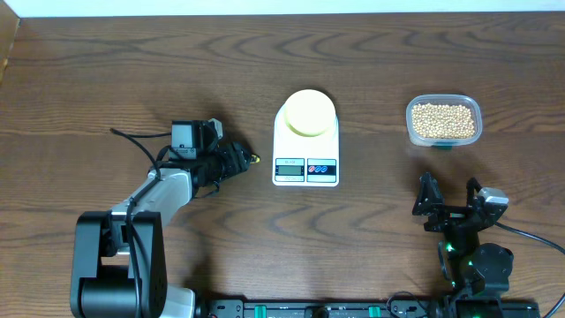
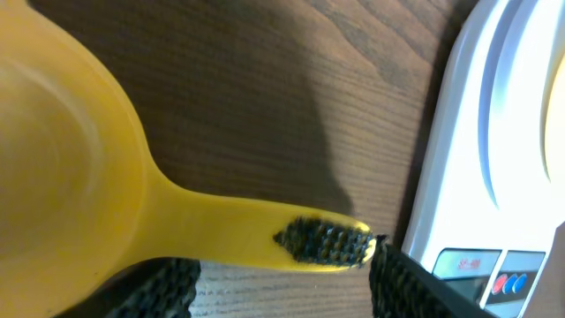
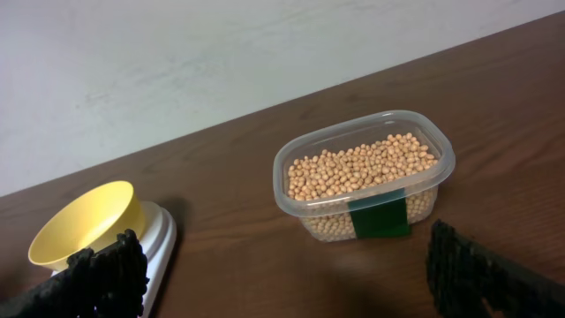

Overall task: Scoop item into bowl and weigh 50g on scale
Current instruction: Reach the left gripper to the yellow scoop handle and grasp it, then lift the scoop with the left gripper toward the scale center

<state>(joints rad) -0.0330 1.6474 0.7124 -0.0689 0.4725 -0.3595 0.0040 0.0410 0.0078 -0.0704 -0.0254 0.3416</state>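
Note:
The white scale stands mid-table with the pale yellow bowl on its platform. The tan beans fill a clear tub at the right. My left gripper is open just left of the scale. In the left wrist view its fingers are spread, and the yellow scoop lies just beyond their tips, its taped handle end pointing at the scale. My right gripper is open and empty near the front edge. Its wrist view shows the beans, the bowl and the scale beyond its fingers.
The clear rectangular tub carries a green label on its near side. In the overhead view most of the scoop is hidden under my left gripper; only a small yellow tip shows. A pale wall runs behind the table's far edge.

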